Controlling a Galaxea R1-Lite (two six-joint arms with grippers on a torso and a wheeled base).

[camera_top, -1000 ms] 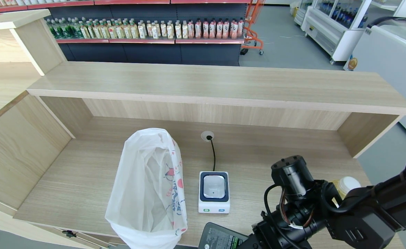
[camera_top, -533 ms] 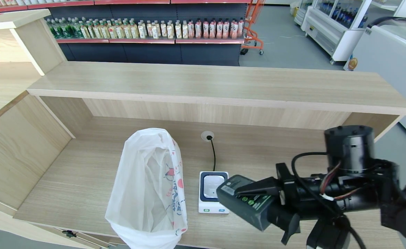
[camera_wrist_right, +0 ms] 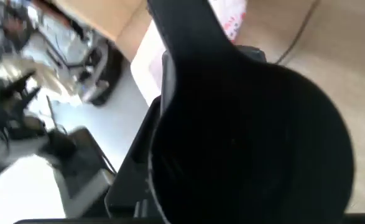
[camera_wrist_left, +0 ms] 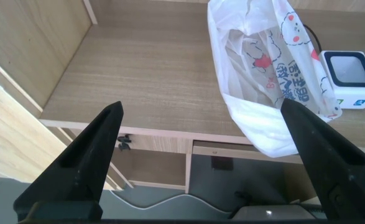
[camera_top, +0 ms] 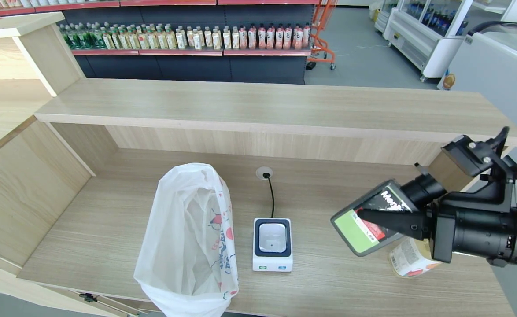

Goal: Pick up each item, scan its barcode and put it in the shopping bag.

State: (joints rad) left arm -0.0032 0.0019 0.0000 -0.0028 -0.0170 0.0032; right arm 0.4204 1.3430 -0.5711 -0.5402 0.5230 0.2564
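A pale wood counter [camera_top: 86,229] fills the foreground, walled on the left side and backed by a higher ledge [camera_top: 276,105] along its far edge. Beyond the ledge is a shop floor. Shelves of bottles [camera_top: 188,37] run across the back, an orange trolley [camera_top: 324,39] stands further right, and chest freezers [camera_top: 421,31] sit at the far right.

Left of centre on the counter stands the white shopping bag [camera_top: 188,237], upright with its mouth open. Just beside it on the right lies the scanner [camera_top: 272,244], window up. Its black cable [camera_top: 271,193] runs back to a hole in the counter.

Further right, the right gripper [camera_top: 384,216] holds a dark box [camera_top: 355,233] clamped between its fingers. The box is tilted in the air, clear of the scanner, with a green and red label facing left. A cup [camera_top: 410,262] stands on the counter below it, partly hidden by the arm.

The left wrist view shows the left gripper [camera_wrist_left: 201,107] with its fingers spread wide and nothing between them. It hangs by the counter's front edge, with the bag and scanner beyond it.

In the right wrist view a close black gripper finger mostly hides the box, and the label cannot be seen.
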